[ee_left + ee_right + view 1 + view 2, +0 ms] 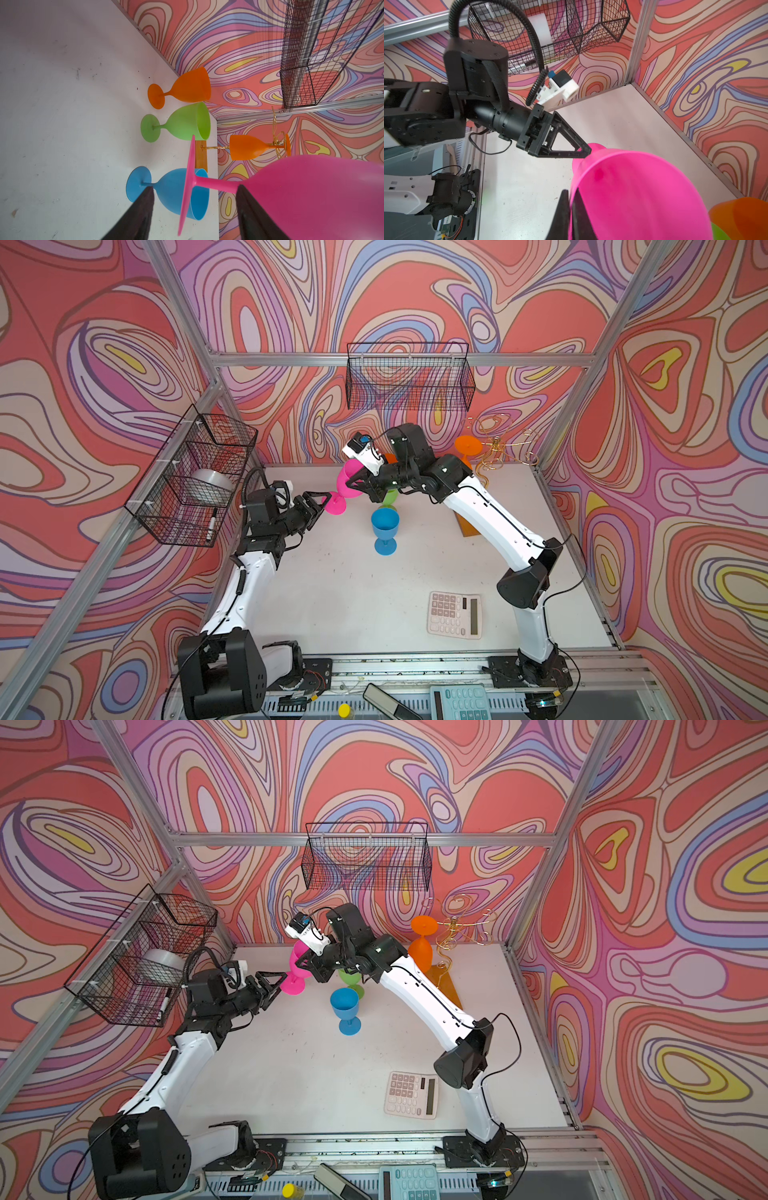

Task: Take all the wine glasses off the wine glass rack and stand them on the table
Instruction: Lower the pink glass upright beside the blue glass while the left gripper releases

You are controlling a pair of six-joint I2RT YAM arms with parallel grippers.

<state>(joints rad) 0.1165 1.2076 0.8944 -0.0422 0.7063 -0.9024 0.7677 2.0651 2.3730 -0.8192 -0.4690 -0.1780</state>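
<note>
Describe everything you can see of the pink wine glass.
The pink wine glass looks like matte opaque plastic: a wide bowl, short stem and flat round foot. It is tilted, foot toward the left arm, apparently off the table. The right end effector is shut on its rim, one finger inside the bowl. The left end effector is open, its fingers straddling the stem.

pink glass point(348, 485), blue glass point(384, 522), gold-and-amber rack point(201, 155), swirl-patterned walls point(415, 290)

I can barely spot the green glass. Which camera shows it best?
Left wrist view: the green glass shows clearly, foot to rim. In both top views the right arm hides most; right wrist catches a sliver.
</note>
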